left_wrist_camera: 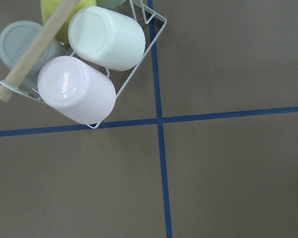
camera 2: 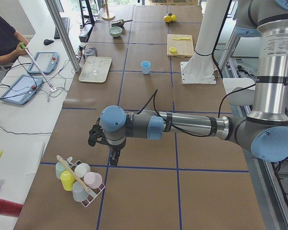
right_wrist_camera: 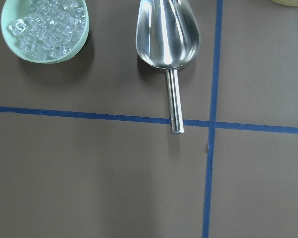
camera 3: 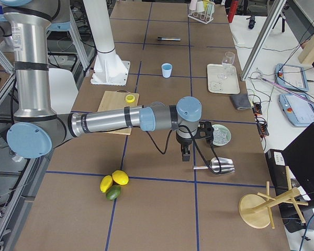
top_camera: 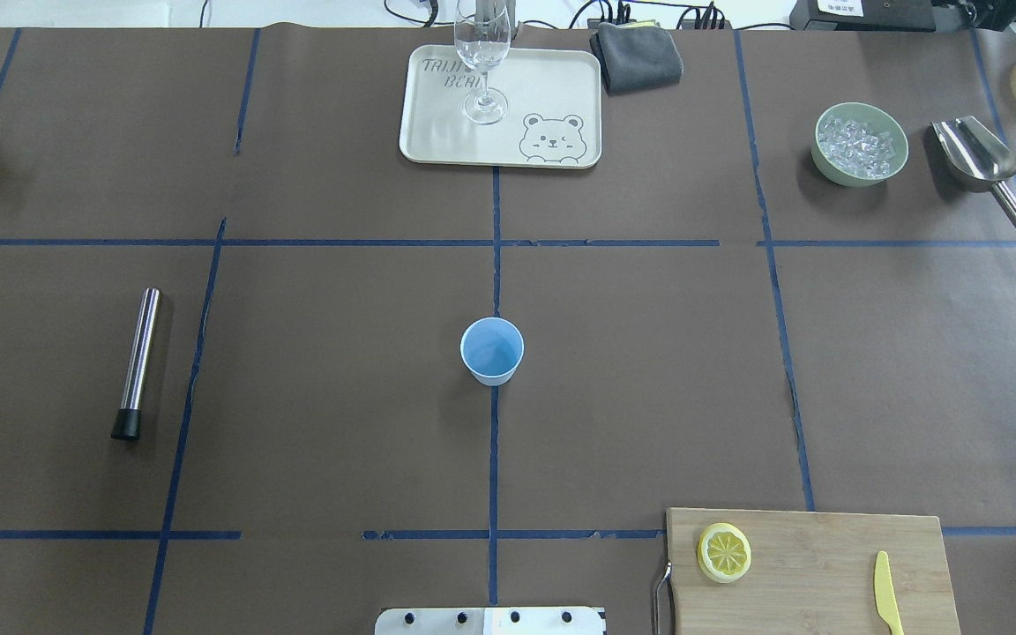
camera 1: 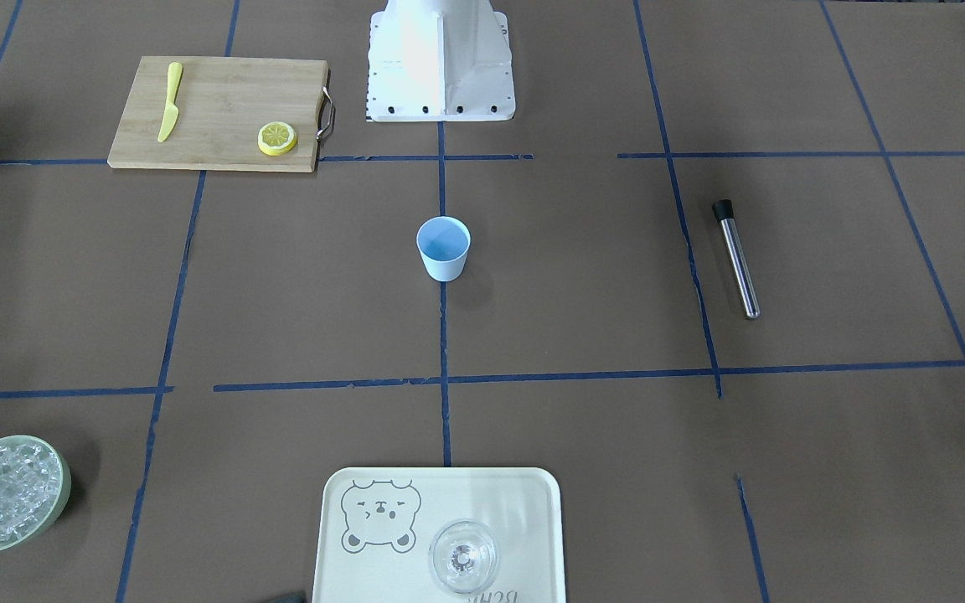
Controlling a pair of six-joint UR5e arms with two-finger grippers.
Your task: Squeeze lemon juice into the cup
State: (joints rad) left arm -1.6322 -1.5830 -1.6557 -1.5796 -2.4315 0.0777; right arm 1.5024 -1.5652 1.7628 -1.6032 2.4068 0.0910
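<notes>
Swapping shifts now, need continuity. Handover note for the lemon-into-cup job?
Hands: left hand hangs over the table by the cup rack; right hand is by the metal scoop. Open or shut cannot be told for either.
Things: lemon lies on the cutting board, on the robot's right; cup stands upright at table centre and looks empty.
Done: nothing.
Left: grasp lemon, carry it over cup, squeeze.

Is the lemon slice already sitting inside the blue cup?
No, the lemon slice lies on the cutting board, well apart from the cup.
</notes>
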